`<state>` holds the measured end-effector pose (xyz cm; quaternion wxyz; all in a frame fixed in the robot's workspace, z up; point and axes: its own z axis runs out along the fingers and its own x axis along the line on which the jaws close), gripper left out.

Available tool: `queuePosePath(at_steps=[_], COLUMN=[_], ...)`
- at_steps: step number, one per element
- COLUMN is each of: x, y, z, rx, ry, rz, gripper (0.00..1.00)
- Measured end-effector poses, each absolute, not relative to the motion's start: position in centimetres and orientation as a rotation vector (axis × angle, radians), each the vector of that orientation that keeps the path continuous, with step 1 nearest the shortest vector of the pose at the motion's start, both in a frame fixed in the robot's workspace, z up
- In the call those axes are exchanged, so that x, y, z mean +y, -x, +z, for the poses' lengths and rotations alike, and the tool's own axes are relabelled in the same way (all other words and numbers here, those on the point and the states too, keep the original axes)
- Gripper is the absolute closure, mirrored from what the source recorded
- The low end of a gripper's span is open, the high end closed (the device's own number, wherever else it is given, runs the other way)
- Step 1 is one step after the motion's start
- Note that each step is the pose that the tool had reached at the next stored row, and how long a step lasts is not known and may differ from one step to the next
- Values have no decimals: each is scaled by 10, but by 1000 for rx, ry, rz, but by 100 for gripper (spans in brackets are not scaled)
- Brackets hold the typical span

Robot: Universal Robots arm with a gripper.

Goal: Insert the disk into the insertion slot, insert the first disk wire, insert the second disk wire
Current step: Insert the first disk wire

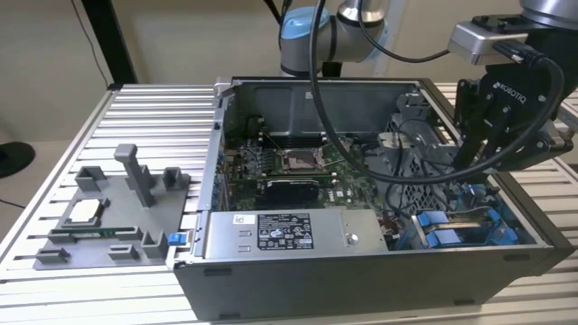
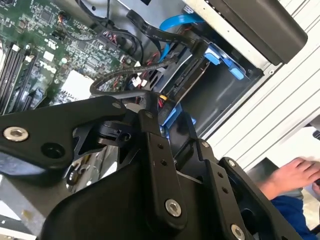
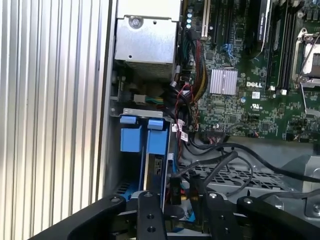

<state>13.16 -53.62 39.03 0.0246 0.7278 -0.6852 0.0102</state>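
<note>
**Gripper [image 1: 483,162] over the insertion slot [image 3: 142,111]**

The gripper hangs just above the slot, and it grasps nothing. A black wire connector [image 3: 175,189] stands just beside the slot. The disk [image 3: 156,167], in its blue carrier, sits inside the slot.

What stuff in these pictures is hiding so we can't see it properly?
Disk: first wrist view, edge-on in the insertion slot; blue carrier covers its faces.
Black wires: second wrist view, ends vanish behind the end effector.
A person's hand: second wrist view, cut off by the picture's edge.
</note>
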Motion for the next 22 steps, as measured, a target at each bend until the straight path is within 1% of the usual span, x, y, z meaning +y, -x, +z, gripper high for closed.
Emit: queuePosePath(at_steps=[11,17,22], x=[-536,-536,-543], y=[-132,-135,-135], z=[389,394,394], rx=[-2116,-2118,-2119], ry=[-2289,-2296,-2297], rz=[14,4,2], gripper=[0,0,0])
